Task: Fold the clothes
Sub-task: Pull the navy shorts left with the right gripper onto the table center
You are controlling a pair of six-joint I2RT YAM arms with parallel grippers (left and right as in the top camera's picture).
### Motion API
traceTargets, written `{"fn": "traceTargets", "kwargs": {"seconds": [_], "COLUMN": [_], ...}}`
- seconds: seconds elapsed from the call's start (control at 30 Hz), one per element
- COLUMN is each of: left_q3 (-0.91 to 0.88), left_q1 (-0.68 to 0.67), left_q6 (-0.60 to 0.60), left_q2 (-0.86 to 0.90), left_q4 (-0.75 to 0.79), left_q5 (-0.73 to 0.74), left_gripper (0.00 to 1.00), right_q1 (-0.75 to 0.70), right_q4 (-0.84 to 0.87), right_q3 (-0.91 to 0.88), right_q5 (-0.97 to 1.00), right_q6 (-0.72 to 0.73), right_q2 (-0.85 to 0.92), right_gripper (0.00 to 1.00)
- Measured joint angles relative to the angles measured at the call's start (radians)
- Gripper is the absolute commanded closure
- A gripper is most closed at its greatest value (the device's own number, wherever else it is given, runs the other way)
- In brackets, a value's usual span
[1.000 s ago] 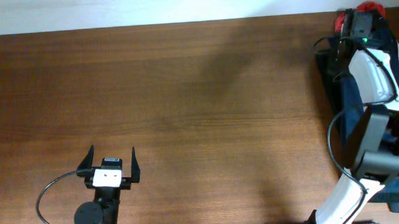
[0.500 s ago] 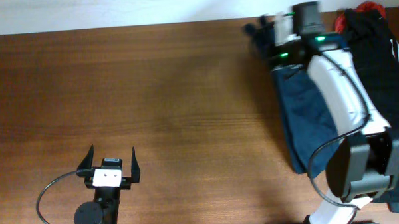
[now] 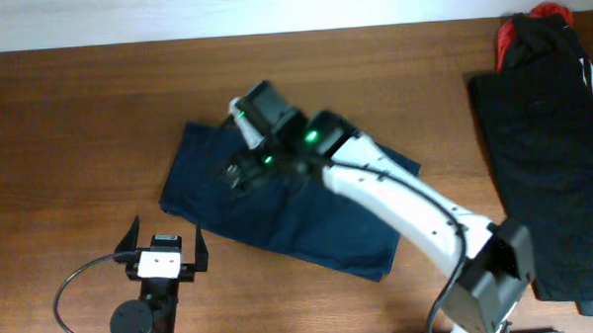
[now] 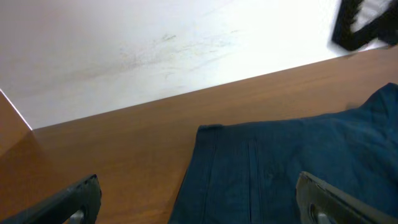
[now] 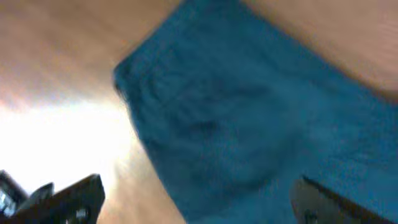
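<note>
A navy blue garment (image 3: pixel 298 211) of the clothes lies spread flat in the middle of the table. My right gripper (image 3: pixel 237 172) hovers over its left part, open; in the right wrist view the blurred navy cloth (image 5: pixel 249 118) fills the space under the right gripper (image 5: pixel 199 205), with nothing held. At the front left my left gripper (image 3: pixel 165 230) rests open, just off the garment's left corner. Its wrist view shows the navy cloth (image 4: pixel 292 168) ahead of the left gripper (image 4: pixel 196 202). A black garment (image 3: pixel 544 168) and a red-and-black piece (image 3: pixel 531 22) lie at the far right.
The wooden table (image 3: pixel 77 115) has a pale wall along its far edge (image 4: pixel 155 43). My right arm (image 3: pixel 417 207) stretches diagonally over the navy garment from its base at the front right. A cable loops beside the left arm's base (image 3: pixel 134 320).
My right arm has swept from the pile at the right to the middle of the table, bringing the navy garment with it, and its jaws have opened and let go. The left arm has not moved.
</note>
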Motion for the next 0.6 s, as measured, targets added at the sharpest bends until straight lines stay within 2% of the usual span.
{"fn": "traceTargets", "kwargs": {"seconds": [0.1, 0.17, 0.23, 0.37, 0.43, 0.47, 0.53, 0.6], "left_q3": [0.0, 0.0, 0.0, 0.0, 0.0, 0.0, 0.0, 0.0], "left_q1": [0.0, 0.0, 0.0, 0.0, 0.0, 0.0, 0.0, 0.0], "left_q6": [0.0, 0.0, 0.0, 0.0, 0.0, 0.0, 0.0, 0.0], "left_q2": [0.0, 0.0, 0.0, 0.0, 0.0, 0.0, 0.0, 0.0], "left_q4": [0.0, 0.0, 0.0, 0.0, 0.001, 0.0, 0.0, 0.0], "left_q5": [0.0, 0.0, 0.0, 0.0, 0.0, 0.0, 0.0, 0.0], "left_gripper": [0.01, 0.01, 0.01, 0.01, 0.01, 0.01, 0.01, 0.01], "right_q1": [-0.19, -0.4, -0.516, -0.699, -0.708, -0.708, -0.708, -0.708], "right_q4": [-0.198, -0.416, -0.499, -0.408, -0.327, -0.26, -0.129, -0.087], "right_q3": [0.097, 0.112, 0.097, -0.13, -0.238, -0.317, -0.463, -0.552], "right_q5": [0.014, 0.054, 0.09, 0.085, 0.076, 0.076, 0.048, 0.027], "right_q6": [0.013, -0.024, -0.021, 0.005, 0.006, 0.006, 0.011, 0.024], "right_q2": [-0.064, -0.122, -0.12, -0.107, -0.103, -0.101, -0.101, -0.098], "right_gripper": [0.01, 0.01, 0.01, 0.01, 0.02, 0.07, 0.09, 0.11]}}
